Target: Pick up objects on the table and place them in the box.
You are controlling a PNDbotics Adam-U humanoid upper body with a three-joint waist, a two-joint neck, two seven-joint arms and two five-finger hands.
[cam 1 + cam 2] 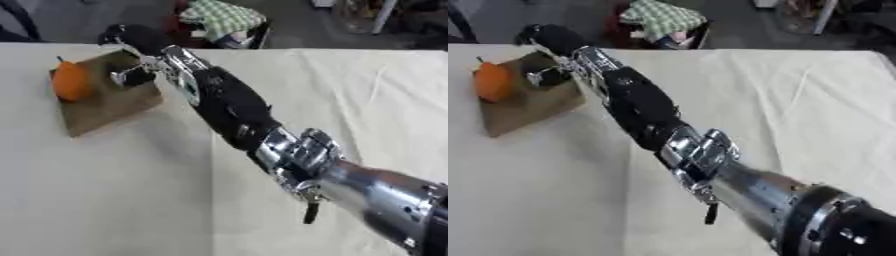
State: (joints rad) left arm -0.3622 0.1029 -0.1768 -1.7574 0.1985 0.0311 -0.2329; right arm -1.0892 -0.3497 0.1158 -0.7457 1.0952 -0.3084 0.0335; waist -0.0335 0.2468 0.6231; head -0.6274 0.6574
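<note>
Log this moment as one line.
right hand: over box, grip unclear | orange object: in box, left side | left hand: not in view | table: cloth-covered

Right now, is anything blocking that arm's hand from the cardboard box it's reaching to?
Nothing visible blocks it. The right hand is already over the box at the table's far left, with only bare cloth around. An orange object sits in the box's left side, beside the hand. Whether the hand holds anything cannot be told.
</note>
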